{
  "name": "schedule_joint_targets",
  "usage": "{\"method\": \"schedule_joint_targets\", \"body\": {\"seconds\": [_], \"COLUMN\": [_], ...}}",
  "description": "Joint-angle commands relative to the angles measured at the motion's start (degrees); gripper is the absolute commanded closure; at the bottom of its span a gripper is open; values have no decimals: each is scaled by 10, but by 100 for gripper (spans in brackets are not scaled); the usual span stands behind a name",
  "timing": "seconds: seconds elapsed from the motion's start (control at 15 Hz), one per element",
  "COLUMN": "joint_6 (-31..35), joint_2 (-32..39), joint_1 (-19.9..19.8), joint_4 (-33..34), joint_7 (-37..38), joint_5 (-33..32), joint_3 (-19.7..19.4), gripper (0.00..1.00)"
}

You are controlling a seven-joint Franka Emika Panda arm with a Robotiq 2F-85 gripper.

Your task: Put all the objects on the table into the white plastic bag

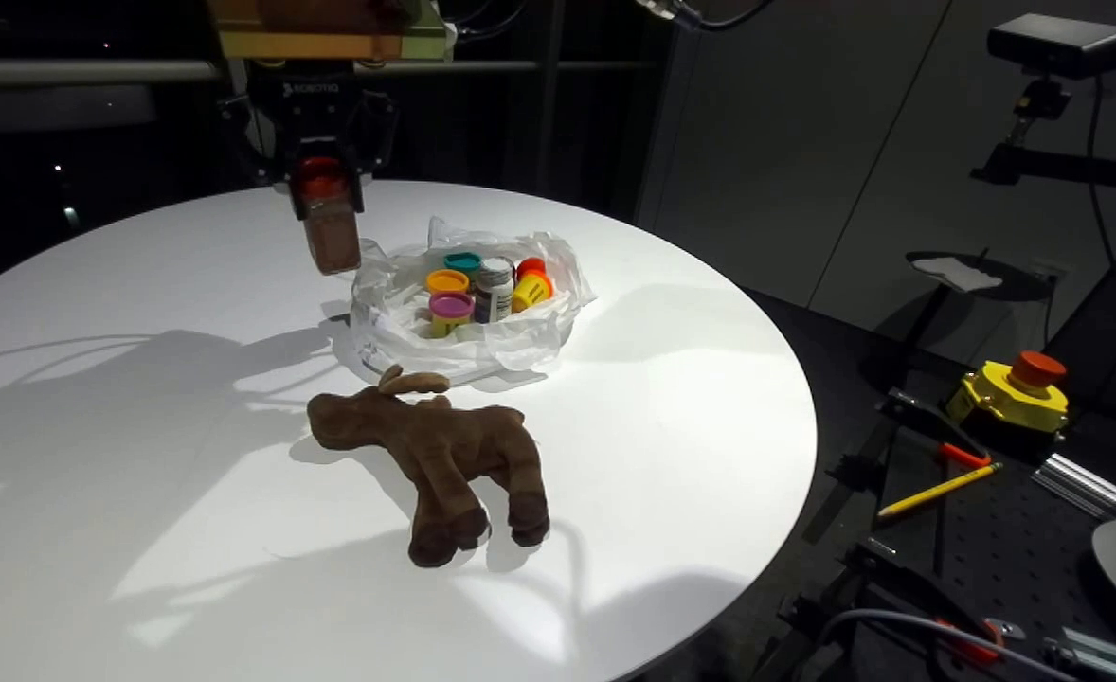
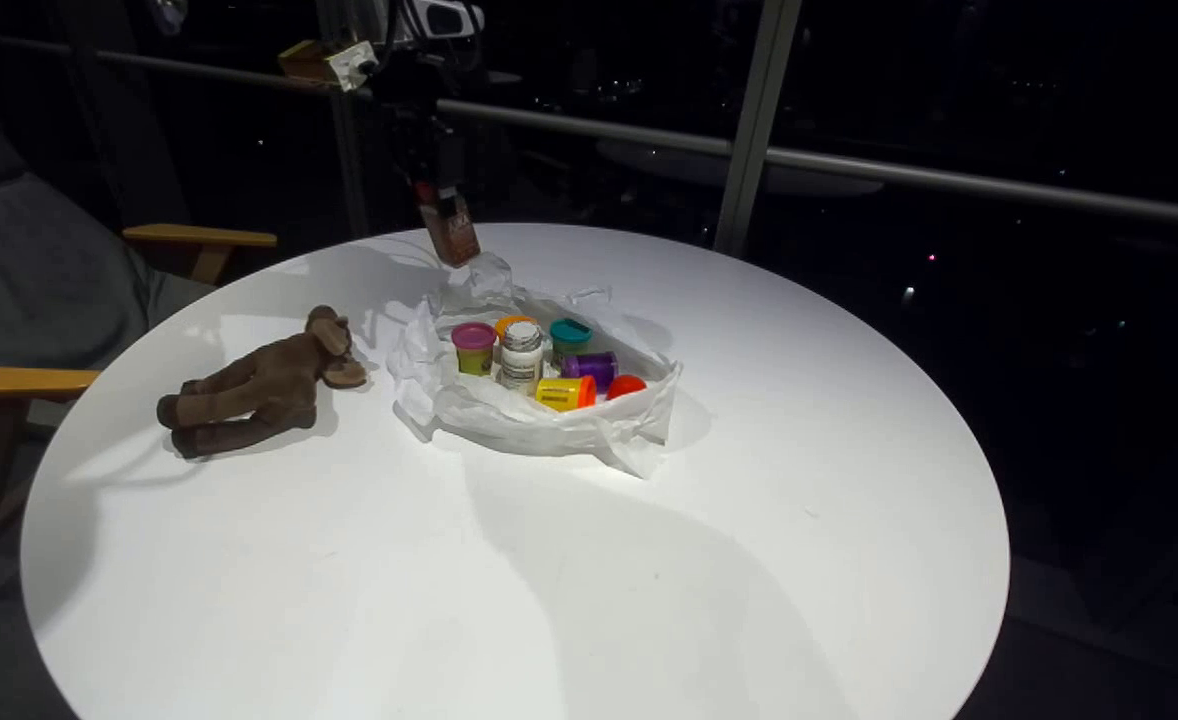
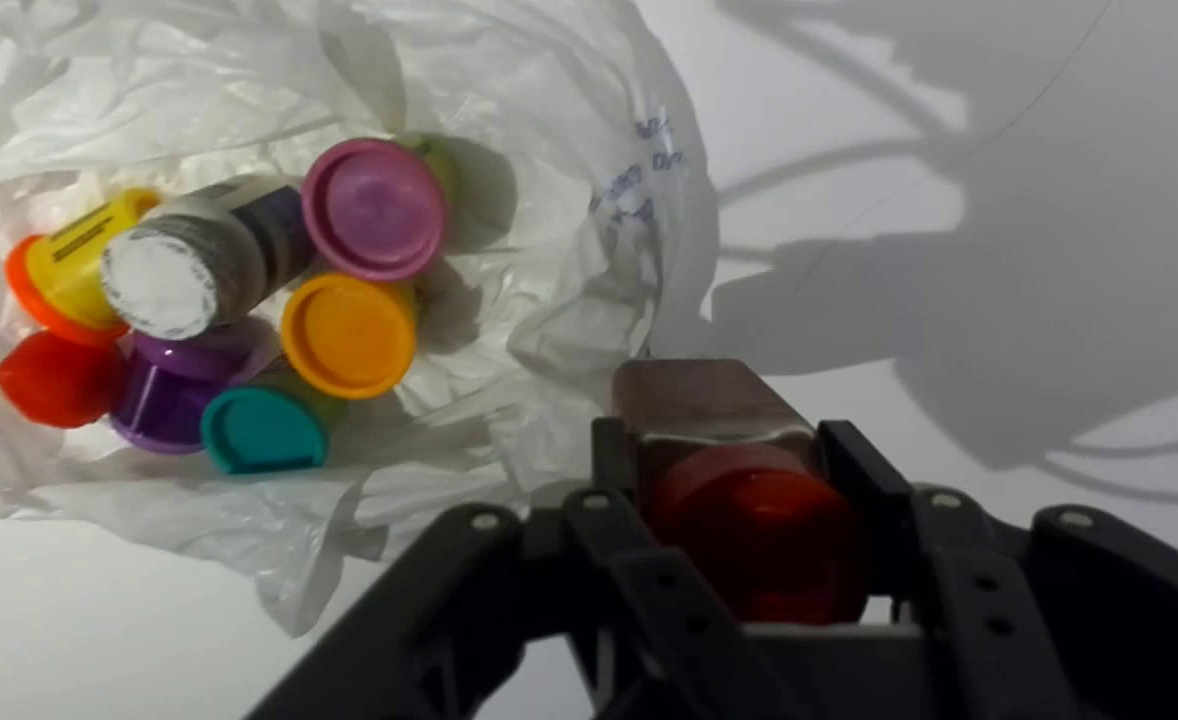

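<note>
A brown plush moose toy (image 1: 454, 445) lies on its side on the round white table (image 1: 672, 493); the wrist view does not include it. The white plastic bag (image 2: 539, 430) sits spread wide beside it. Inside the bag are several small containers, among them a pink-lidded tub (image 3: 379, 210), an orange-lidded tub (image 3: 349, 335), a teal-lidded tub (image 3: 264, 430) and a white-topped bottle (image 3: 164, 280). My gripper (image 3: 724, 445) is shut on a clear, red-capped bottle (image 1: 334, 242) with brownish contents. It hangs tilted, cap up, near the bag's rim; the wrist view shows its base overlapping that edge.
Off the table stand a yellow box with a red button (image 1: 1013, 393), a camera on a bracket (image 1: 1060, 45) and a wooden-armed chair (image 2: 199, 236). A metal rail (image 2: 589, 125) runs behind the table.
</note>
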Motion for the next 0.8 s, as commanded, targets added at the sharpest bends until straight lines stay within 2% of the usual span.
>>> {"method": "schedule_joint_targets", "body": {"seconds": [0.0,0.73], "joint_6": [0,-24], "joint_2": [-21,-1], "joint_1": [-14,-61], "joint_4": [-9,-17], "joint_7": [37,38], "joint_5": [-18,0], "joint_3": [-10,1], "gripper": [79,79]}}
